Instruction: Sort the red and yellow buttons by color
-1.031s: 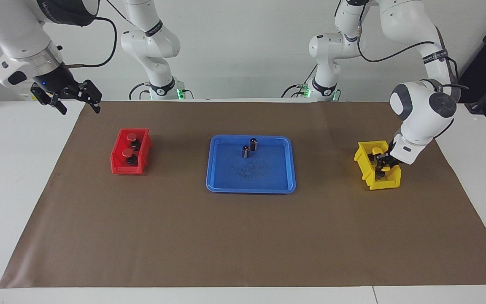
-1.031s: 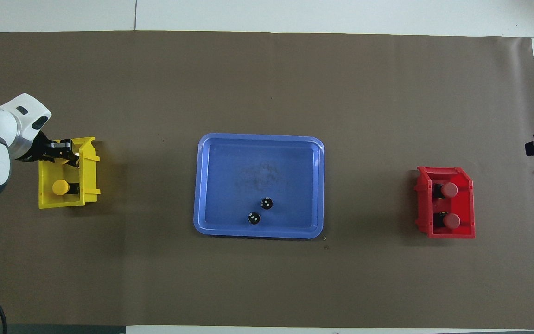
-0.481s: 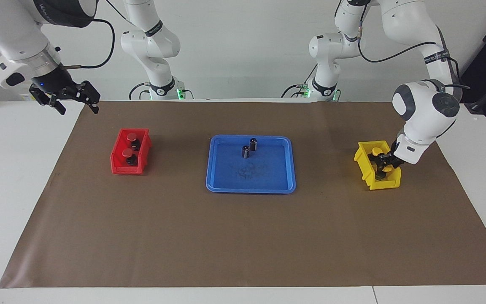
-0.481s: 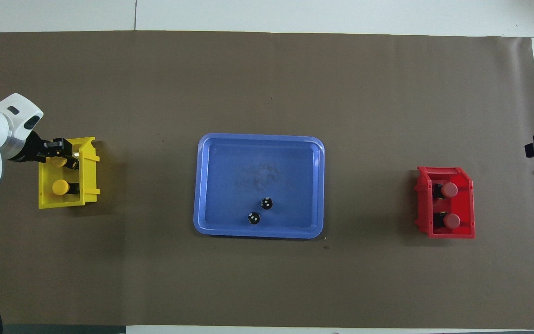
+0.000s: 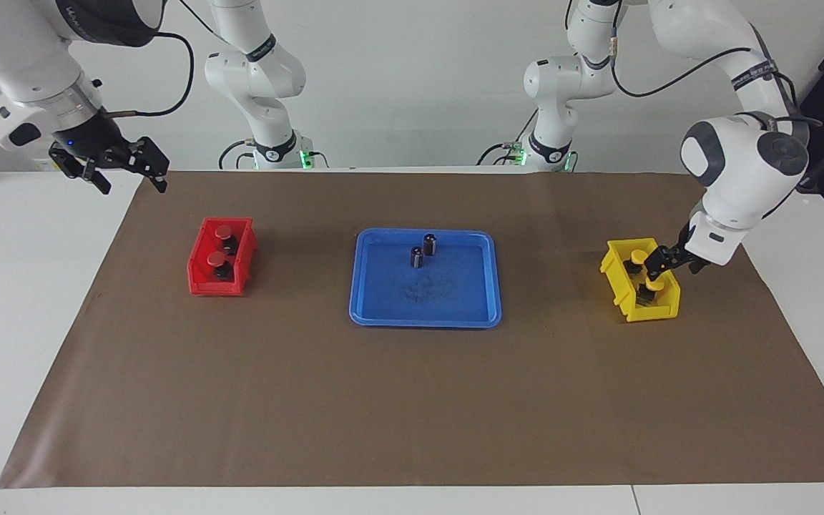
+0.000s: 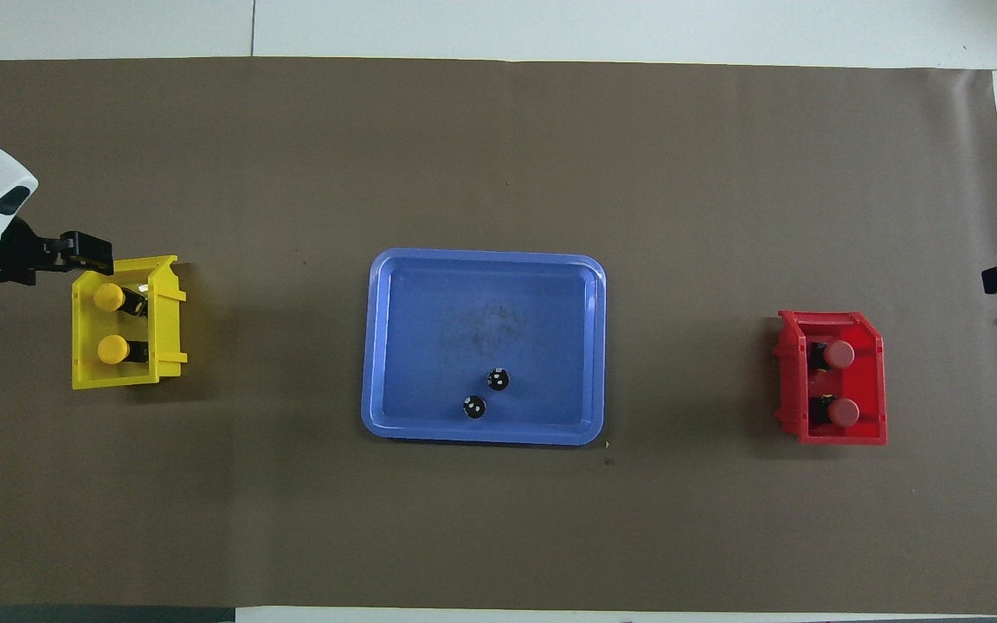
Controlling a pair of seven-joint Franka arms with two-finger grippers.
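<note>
Two yellow buttons (image 6: pixel 109 297) (image 6: pixel 112 349) lie in the yellow bin (image 6: pixel 168 346) at the left arm's end of the table. They also show in the facing view (image 5: pixel 639 255) (image 5: pixel 654 285). My left gripper (image 5: pixel 660 262) is open and empty just above that bin's edge; it also shows in the overhead view (image 6: pixel 87 251). Two red buttons (image 6: pixel 840 353) (image 6: pixel 845 412) lie in the red bin (image 5: pixel 201 282) at the right arm's end. My right gripper (image 5: pixel 134 184) waits, open and empty, raised over the mat's side edge, about midway along it.
A blue tray (image 5: pixel 383 300) sits mid-table between the bins. Two dark capless cylinders (image 5: pixel 430 244) (image 5: pixel 417 257) stand in its part nearer the robots. A brown mat (image 5: pixel 312 400) covers the table.
My left gripper has let go of a yellow button, which now lies in the yellow bin. It has lifted up and away from the bin. The right arm has barely moved.
</note>
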